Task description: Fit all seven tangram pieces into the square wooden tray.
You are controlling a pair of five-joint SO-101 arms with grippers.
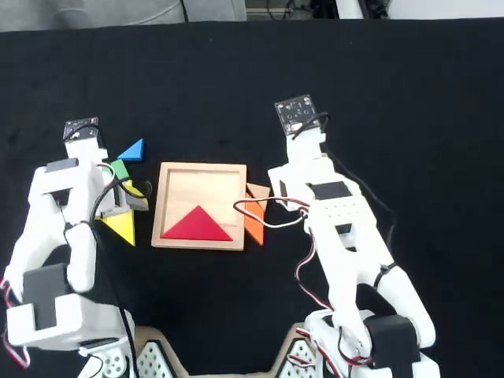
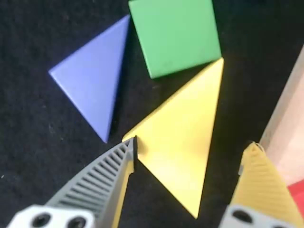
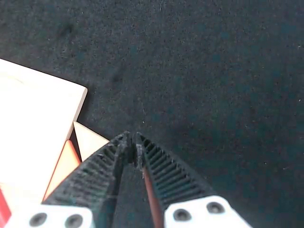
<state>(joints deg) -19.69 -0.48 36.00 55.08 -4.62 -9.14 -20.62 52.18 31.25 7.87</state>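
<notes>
One red triangle (image 1: pixel 197 224) lies at the tray's (image 1: pixel 203 183) near edge, the left gripper (image 2: pixel 192 145) spread wide around the yellow triangle (image 2: pixel 185 114), the right gripper (image 3: pixel 133 142) pressed together beside the orange piece (image 1: pixel 253 224) and tan piece (image 1: pixel 257 191), the green square (image 2: pixel 173 35) and blue triangle (image 2: pixel 95 80) farther off.

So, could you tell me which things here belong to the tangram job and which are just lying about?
Job: wooden tray, red triangle inside it, yellow triangle, green square, blue triangle, orange piece, pale wooden triangle.
Just there: black table cover, grey strip beyond its far edge.
</notes>
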